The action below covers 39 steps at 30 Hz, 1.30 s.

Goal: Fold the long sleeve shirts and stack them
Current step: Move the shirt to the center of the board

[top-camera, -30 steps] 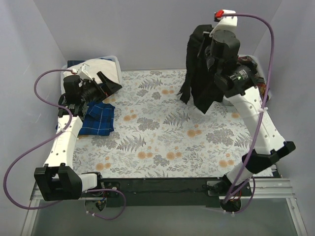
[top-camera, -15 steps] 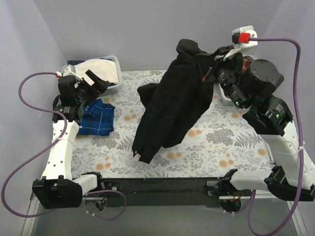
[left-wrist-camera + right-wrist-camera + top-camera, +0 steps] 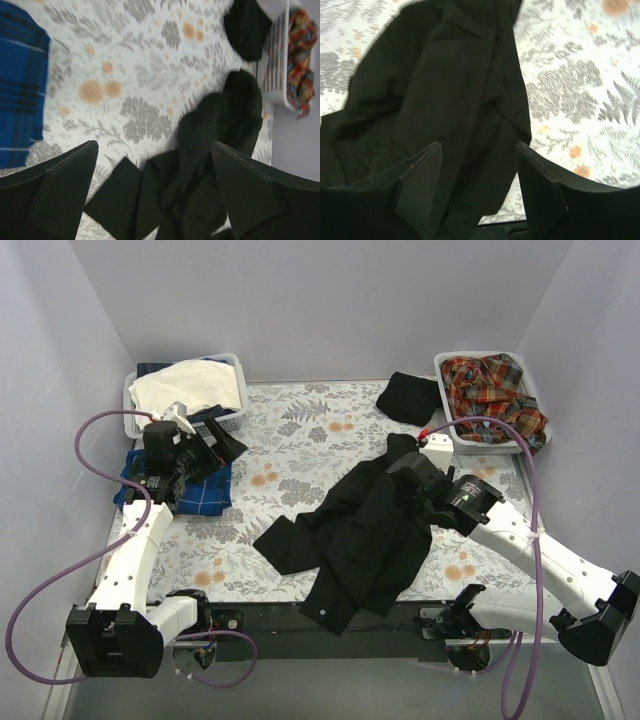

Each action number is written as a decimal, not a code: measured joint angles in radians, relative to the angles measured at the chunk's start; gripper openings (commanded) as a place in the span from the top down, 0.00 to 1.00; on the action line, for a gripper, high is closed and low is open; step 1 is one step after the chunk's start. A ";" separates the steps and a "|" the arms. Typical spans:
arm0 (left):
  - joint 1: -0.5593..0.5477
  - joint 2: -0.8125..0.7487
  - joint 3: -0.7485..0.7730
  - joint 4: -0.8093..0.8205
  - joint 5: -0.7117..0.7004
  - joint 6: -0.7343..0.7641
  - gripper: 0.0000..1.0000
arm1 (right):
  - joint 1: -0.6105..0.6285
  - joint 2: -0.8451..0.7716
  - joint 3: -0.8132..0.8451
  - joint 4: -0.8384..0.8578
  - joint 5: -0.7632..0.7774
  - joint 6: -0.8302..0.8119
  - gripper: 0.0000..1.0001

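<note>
The right arm's black two-finger gripper [image 3: 479, 147] is hovering with its jaws spread wide, grasping nothing, just above the plain black button-front cloth shirt [image 3: 355, 535]. That shirt is lying crumpled, its long axis running diagonally from the counter's near edge toward the far right corner. The left gripper [image 3: 155, 147] is also gaping wide and empty, near the folded blue-and-white checked shirt [image 3: 205, 485] by the left edge.
</note>
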 measured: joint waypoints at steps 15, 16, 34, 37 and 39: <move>-0.292 -0.016 -0.376 0.040 0.225 -0.031 0.28 | 0.000 0.050 -0.061 0.088 -0.219 -0.050 0.30; -0.316 0.000 -0.377 0.040 0.214 -0.039 0.29 | 0.000 0.053 -0.073 0.100 -0.238 -0.054 0.30; -0.574 0.365 -0.289 0.019 -0.003 -0.169 0.88 | 0.000 0.043 -0.202 0.214 -0.373 -0.043 0.21; -0.597 0.407 -0.274 0.039 0.005 -0.191 1.00 | 0.000 0.042 -0.206 0.223 -0.379 -0.044 0.19; -0.606 0.410 -0.270 0.039 0.008 -0.200 1.00 | 0.000 0.042 -0.211 0.232 -0.378 -0.045 0.19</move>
